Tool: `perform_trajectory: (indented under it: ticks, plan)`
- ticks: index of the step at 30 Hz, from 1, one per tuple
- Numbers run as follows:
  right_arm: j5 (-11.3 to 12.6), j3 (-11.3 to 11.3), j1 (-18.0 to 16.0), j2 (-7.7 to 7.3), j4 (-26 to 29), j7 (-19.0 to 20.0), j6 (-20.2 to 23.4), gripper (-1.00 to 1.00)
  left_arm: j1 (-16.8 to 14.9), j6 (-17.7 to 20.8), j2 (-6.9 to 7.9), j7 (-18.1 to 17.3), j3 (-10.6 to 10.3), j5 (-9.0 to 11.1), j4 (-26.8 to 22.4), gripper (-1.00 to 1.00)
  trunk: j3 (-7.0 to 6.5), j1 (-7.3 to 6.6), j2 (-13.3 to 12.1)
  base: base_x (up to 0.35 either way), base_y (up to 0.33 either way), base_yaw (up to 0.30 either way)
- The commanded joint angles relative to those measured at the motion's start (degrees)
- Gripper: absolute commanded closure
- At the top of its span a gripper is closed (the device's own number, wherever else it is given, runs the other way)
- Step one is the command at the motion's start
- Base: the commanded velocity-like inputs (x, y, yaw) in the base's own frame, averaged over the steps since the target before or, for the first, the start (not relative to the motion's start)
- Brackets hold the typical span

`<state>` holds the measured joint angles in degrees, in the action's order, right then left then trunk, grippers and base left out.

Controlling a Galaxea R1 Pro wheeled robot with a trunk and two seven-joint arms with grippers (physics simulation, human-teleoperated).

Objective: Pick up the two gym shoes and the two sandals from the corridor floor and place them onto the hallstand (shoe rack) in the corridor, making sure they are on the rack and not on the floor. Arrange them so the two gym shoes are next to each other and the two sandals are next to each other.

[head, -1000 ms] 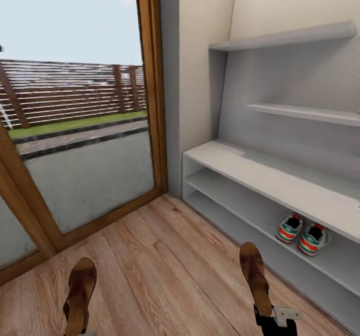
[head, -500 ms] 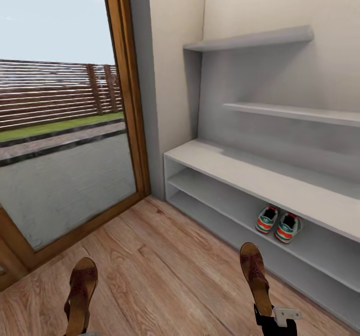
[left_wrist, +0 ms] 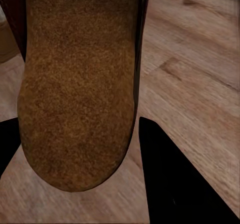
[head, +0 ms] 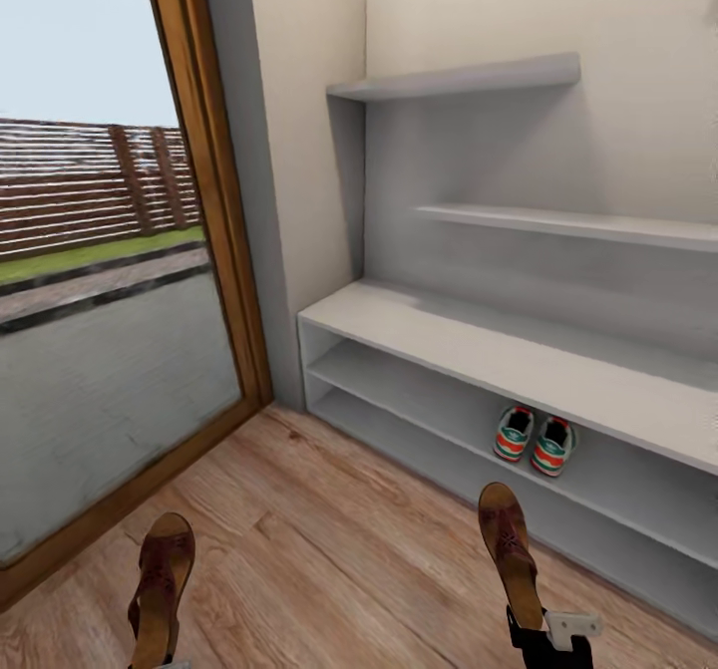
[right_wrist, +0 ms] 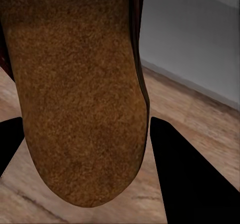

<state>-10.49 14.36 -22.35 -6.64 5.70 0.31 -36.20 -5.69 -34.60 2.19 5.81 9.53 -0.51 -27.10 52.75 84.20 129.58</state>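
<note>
Roughly halfway, by the look of it. Hallstand (head: 479,345): pale grey, two open slots. Both gym shoes (head: 534,440) already side by side in upper slot. Two brown strappy sandals, tan insoles, still off the rack: left sandal (head: 160,589) pinched by left claw (left_wrist: 75,149), right sandal (head: 509,549) by right claw (right_wrist: 85,154).

Head view looks down at hallstand (head: 519,350) from nearby; wrist views sit close on sandal soles, sharing corridor floor (head: 329,539).
</note>
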Motion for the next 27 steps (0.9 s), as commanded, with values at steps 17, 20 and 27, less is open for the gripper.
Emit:
perform_trajectory:
  ticks: [17, 20, 27]
  plan:
    - [-0.4, 0.5, -0.06, 0.02, -0.07, 0.13, -0.21, 1.0, -0.03, -0.12, 0.01, 0.25, -0.03, -0.28, 0.03, 1.0, 0.05, 0.01, 0.02, 0.073, 0.3, -0.265]
    - [-0.4, 0.5, -0.06, 0.01, -0.07, 0.13, -0.23, 1.0, -0.03, -0.12, 0.01, 0.25, -0.02, -0.28, 0.03, 1.0, 0.05, 0.01, 0.02, 0.132, 0.305, -0.265]
    - [-0.4, 0.5, -0.06, 0.03, -0.07, 0.13, -0.23, 1.0, -0.03, -0.12, 0.01, 0.25, -0.03, -0.28, 0.03, 1.0, 0.05, 0.01, 0.02, 0.028, 0.301, -0.265]
